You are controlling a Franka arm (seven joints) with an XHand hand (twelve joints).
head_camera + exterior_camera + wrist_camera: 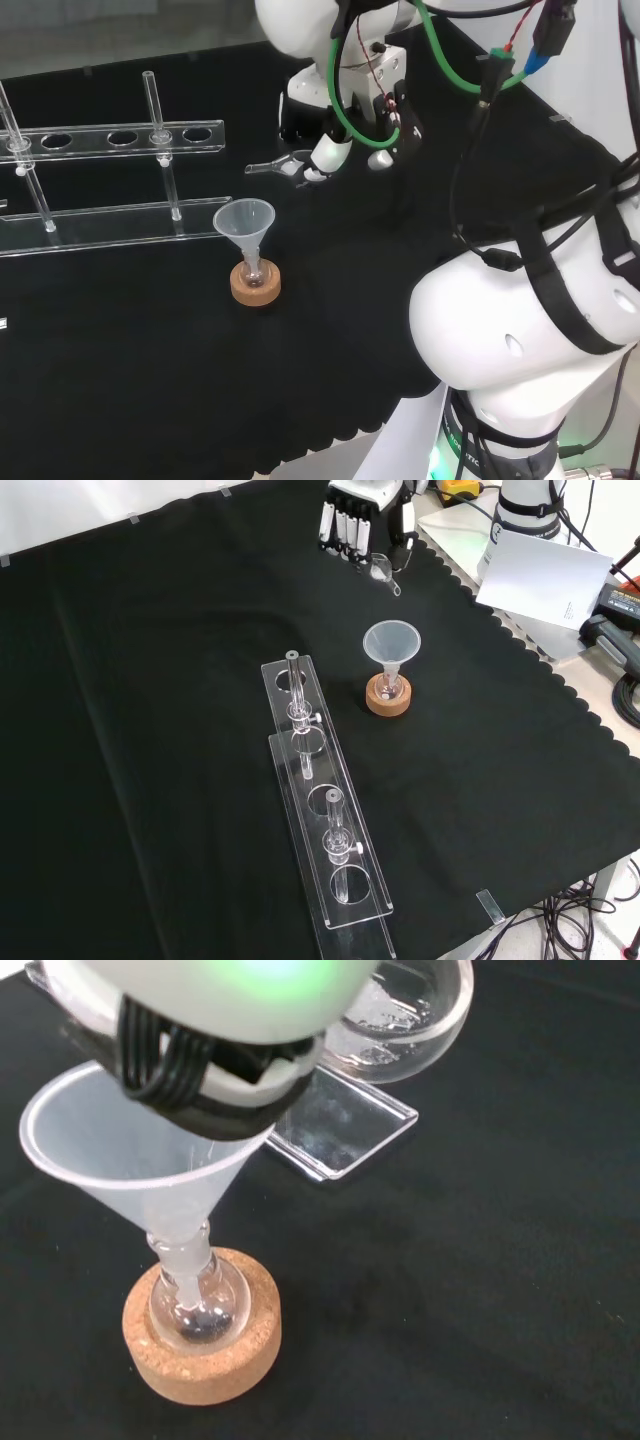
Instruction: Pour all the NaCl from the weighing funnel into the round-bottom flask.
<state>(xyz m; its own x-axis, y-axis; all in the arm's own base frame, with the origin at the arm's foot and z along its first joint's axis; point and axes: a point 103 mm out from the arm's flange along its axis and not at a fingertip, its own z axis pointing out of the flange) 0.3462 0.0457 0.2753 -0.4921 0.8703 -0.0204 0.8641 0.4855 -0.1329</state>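
Black cloth (150, 730) across the whole bench, scalloped along its edge at the right of the front view.

Near the cloth's middle: small round-bottom flask (198, 1305) upright in a cork ring (205, 1355), clear plastic funnel (391, 643) seated in its neck, cone wide open upward. Something dark at the bottom of the flask in the wrist view; cannot tell what.

Above and beyond the flask in the front view, close to the cloth's far edge: weighing funnel (272, 166), clear glass, pinched in the curled fingers of the hand (352, 525), held off the cloth. Spout toward the left in the head view, well apart from the plastic funnel's rim, not over it. In the wrist view, its rounded bowl (405, 1020) close to the camera, with a heap of white salt lying in it.

To the left of the flask in the head view, nearer the camera in the front view: long clear acrylic rack (320, 830) of two tiers on thin posts, round holes along the top plate, lying apart from the cork ring.

At the right of the head view: big white links of the arm (520, 330), black and green cables looped across them.
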